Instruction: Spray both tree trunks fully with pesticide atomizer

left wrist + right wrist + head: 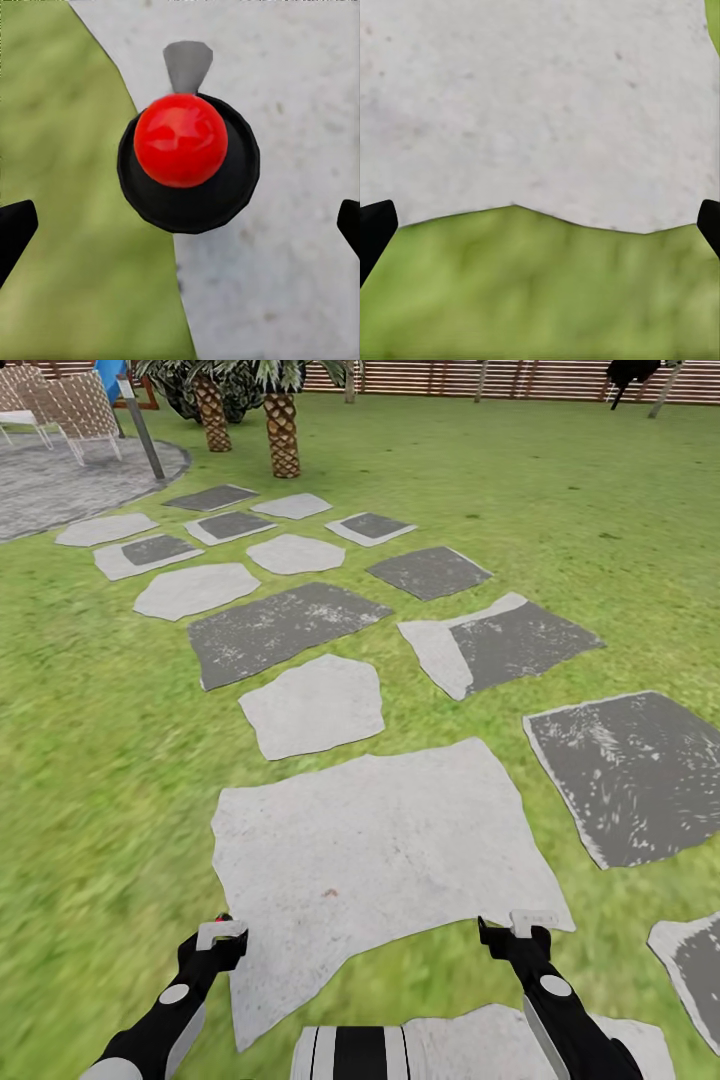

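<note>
Two palms (281, 435) far off, left hand (180, 217) spread above pesticide atomizer (187, 161)

Sprayer (187, 161): glossy red ball top, smooth black plastic-looking body. Paving slabs (370, 850): matt stone, pale ones speckled, dark ones (630, 770) rough. Lawn (100, 780): soft grass. Fence (500, 380): wooden slats. Palm trunks (282, 435): scaly.

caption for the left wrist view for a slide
Open left gripper poised directly above the red-topped pesticide atomizer at the stone slab edge.
</note>
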Available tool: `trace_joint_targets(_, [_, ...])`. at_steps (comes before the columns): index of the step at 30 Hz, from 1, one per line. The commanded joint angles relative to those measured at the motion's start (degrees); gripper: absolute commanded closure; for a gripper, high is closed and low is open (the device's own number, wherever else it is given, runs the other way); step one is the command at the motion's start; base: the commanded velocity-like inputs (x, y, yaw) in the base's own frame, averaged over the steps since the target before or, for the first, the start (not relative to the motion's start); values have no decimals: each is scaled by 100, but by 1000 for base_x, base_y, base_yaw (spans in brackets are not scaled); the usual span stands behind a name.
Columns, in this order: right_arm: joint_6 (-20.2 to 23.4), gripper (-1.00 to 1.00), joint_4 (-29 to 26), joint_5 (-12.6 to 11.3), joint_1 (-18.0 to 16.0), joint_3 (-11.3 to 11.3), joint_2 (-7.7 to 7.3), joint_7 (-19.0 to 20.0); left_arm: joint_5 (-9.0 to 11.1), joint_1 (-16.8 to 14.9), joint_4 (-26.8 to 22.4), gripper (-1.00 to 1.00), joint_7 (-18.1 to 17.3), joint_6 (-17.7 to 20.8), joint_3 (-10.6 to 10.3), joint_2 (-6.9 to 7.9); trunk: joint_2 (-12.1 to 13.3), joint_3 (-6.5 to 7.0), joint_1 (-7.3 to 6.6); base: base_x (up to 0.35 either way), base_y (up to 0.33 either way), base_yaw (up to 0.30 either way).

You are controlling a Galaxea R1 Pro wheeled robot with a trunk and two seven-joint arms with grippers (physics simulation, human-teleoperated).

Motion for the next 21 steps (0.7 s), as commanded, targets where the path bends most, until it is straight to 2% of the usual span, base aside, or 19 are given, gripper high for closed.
trace_joint_targets(1, [0, -100, 1, 0, 0, 0, 0, 0, 0, 0, 0, -100, 0, -1, 0, 0, 0, 0, 0, 0, 0, 0])
trace_joint_targets(21, [0, -100, 3, 0, 0, 0, 0, 0, 5, 0, -9, -100, 9, -4, 9, 2, 0, 0, 0, 20, 0, 0])
